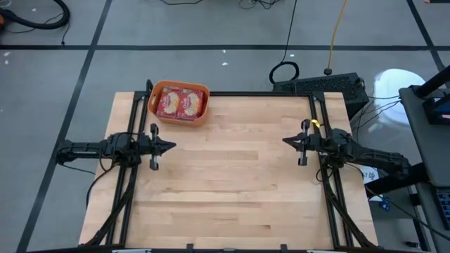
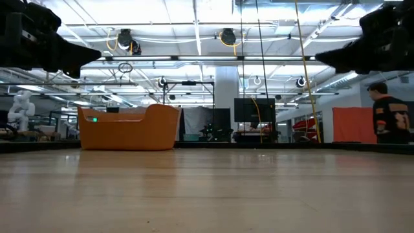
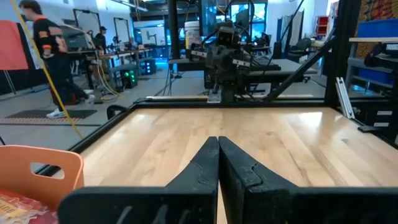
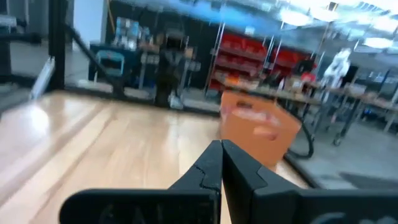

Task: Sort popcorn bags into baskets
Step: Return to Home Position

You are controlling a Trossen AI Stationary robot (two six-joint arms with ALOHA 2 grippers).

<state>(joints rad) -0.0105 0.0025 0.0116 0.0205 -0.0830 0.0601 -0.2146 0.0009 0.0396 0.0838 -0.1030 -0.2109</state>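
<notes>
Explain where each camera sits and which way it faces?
High: above the table, facing straight down; left end effector and right end effector show.
Low: at tabletop height, facing the orange tub; arms overhead.
Left wrist: on left arm, facing right arm; own shut fingers.
Right wrist: on right arm, facing tub; own shut fingers.
Shared: all show the tub.
</notes>
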